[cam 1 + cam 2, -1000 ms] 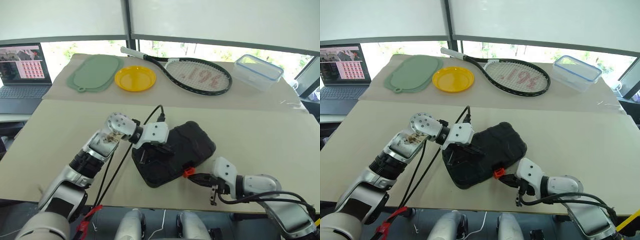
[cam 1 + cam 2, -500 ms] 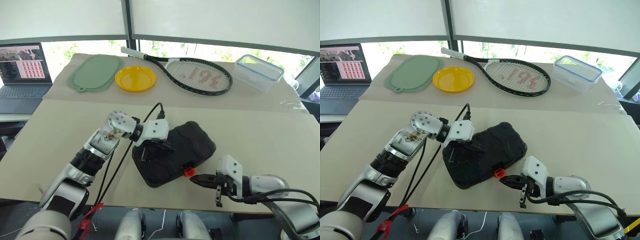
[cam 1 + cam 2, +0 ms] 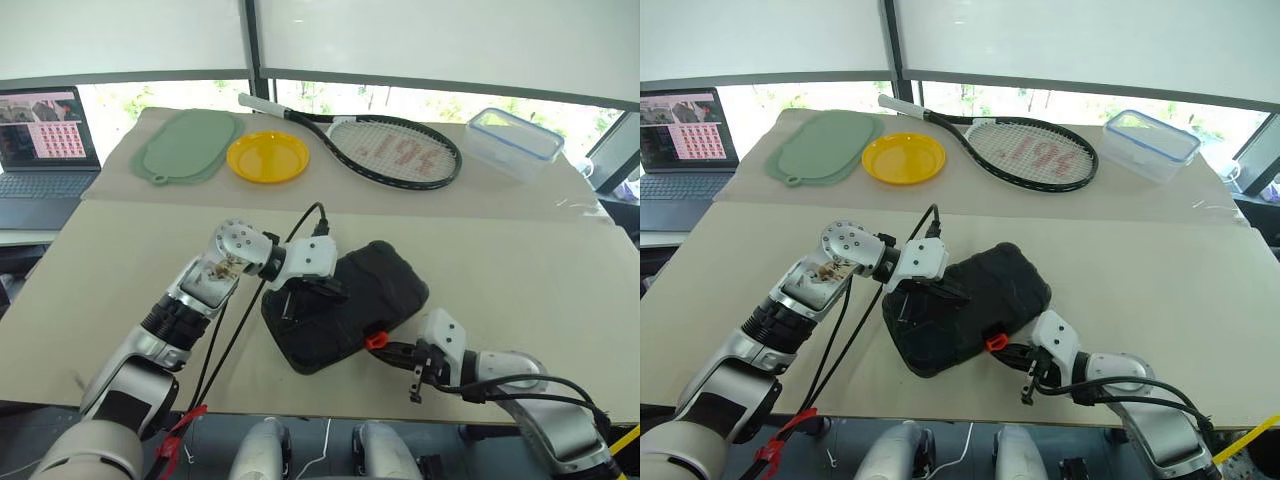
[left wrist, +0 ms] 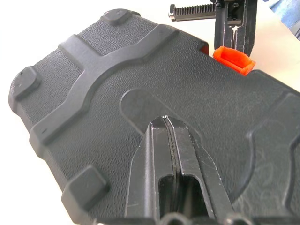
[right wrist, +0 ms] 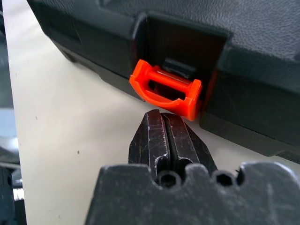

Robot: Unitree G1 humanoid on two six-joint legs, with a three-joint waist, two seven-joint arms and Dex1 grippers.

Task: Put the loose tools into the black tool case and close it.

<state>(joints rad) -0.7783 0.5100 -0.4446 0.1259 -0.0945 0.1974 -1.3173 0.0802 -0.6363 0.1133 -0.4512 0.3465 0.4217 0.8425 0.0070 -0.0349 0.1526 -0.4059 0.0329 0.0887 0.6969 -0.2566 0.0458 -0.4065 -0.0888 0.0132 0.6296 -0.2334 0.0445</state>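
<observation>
While its two black fingers are pressing flat together, the right gripper [image 5: 164, 123] is holding nothing and is pointing its tip at the small orange latch [image 5: 166, 91], just beside it. The latch is sticking out from the front edge of the black tool case [image 3: 345, 305]. The left gripper [image 4: 165, 123] is also squeezing its fingers tight with nothing between them, and its tip is resting on the bumpy top of the closed case.

The right wrist view is showing the latch up close, flipped outward from its notch. The left wrist view is showing the raised ribs and round feet of the lid, with the right gripper's fingers behind the latch. The head views are showing the whole table [image 3: 520, 270] and the case lying at a slant near the front edge.

Farther back, a tennis racket [image 3: 392, 148], a yellow plate [image 3: 267, 156], a green mat [image 3: 188, 146] and a clear box [image 3: 516, 143] are lying well apart from the case. A laptop [image 3: 45, 145] is sitting off to the left.
</observation>
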